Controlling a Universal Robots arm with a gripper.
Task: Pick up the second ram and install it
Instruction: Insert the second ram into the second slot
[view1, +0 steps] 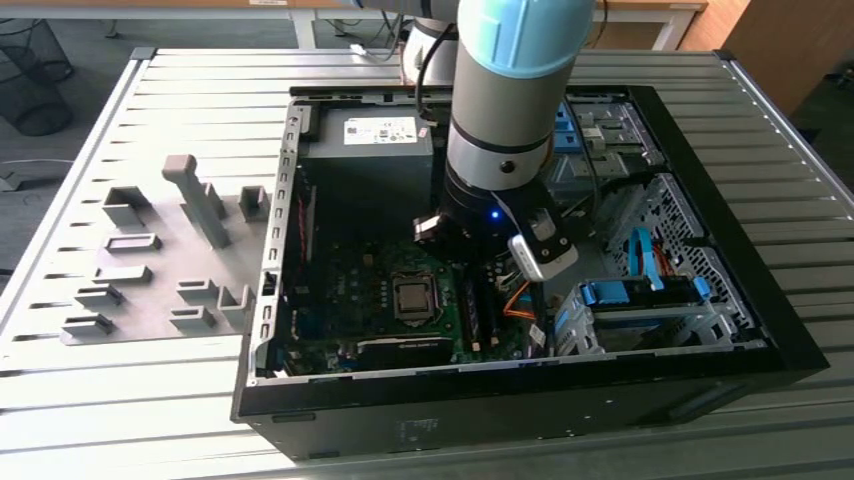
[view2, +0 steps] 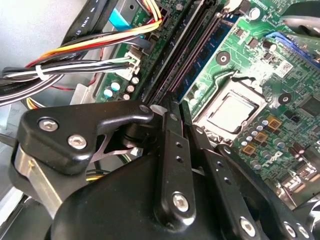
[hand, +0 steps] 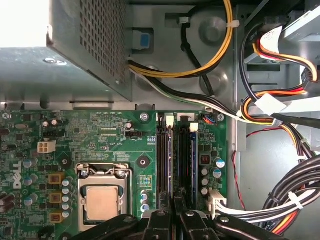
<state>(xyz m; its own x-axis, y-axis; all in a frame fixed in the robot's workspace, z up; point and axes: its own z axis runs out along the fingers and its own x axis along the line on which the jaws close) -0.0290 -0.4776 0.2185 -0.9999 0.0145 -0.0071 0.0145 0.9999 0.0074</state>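
Right, the arm (view1: 514, 100) is reaching down into the open PC case (view1: 787, 350), which lies on the slatted desk (view1: 200, 80). The claw (hand: 174, 202) is low over the black memory slots (hand: 163, 160) on the motherboard (hand: 90, 135), next to the CPU socket (hand: 102, 202).

The claw looks clenched. In both wrist views its fingers (view2: 172, 130) run side by side w/ no clear gap, tips right above the slot ends. Can't make out whether a board edge is pinched between them or whether they only touch the slot. That spot is hidden under the claw's own body.

A bluish-green stick (hand: 193, 160) stands on edge in the slot just beside the tips, also seen in the second wrist view (view2: 212, 47). I take it for the second ram, probably, but the angle is poor. The grey holder blocks (view1: 200, 200) on the desk, well apart from the case, seem to carry no stick.

My read is that this is the seating step. To do it well:
- Keep the stick square to the slot and lined up along its length.
- Make sure the white end latches (hand: 169, 120) are free to close.
- Press straight down and evenly, no rocking.
- Mind the cable bundle (hand: 280, 200) near the slot end so nothing snags or gets trapped under the board.
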